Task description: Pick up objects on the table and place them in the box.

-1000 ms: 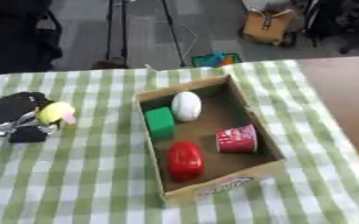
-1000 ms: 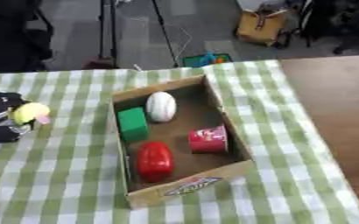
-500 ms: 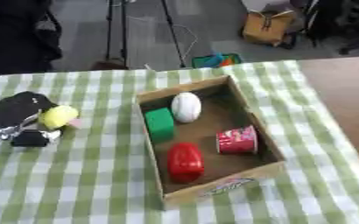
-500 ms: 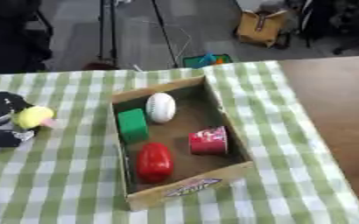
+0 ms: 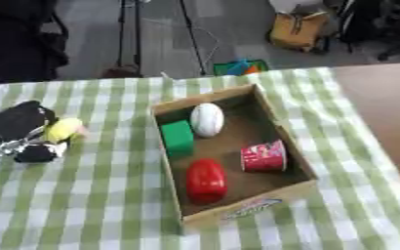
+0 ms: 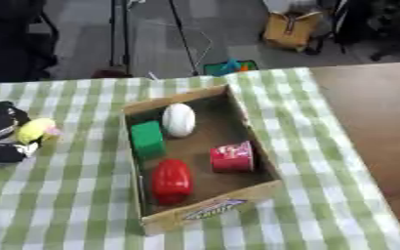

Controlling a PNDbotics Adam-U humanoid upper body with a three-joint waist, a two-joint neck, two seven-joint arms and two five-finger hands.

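Observation:
An open cardboard box (image 5: pixel 276 122) stands on the green-and-white checked cloth. Inside it lie a white baseball (image 5: pixel 207 119), a green block (image 5: pixel 178 137), a red rounded object (image 5: pixel 205 179) and a red-and-white can (image 5: pixel 263 156) on its side. At the left edge my left hand (image 5: pixel 17 128) is curled round a small yellow object (image 5: pixel 62 130), just above the cloth and well left of the box. My right hand shows in no view.
Bare brown table (image 5: pixel 383 97) lies to the right of the cloth. Beyond the far edge are a tripod (image 5: pixel 135 34), a yellow bag (image 5: pixel 299 29) and a green-and-orange thing on the floor (image 5: pixel 237 67).
My left hand with the yellow object has shifted slightly right, toward the box. The things in the box have stayed put.

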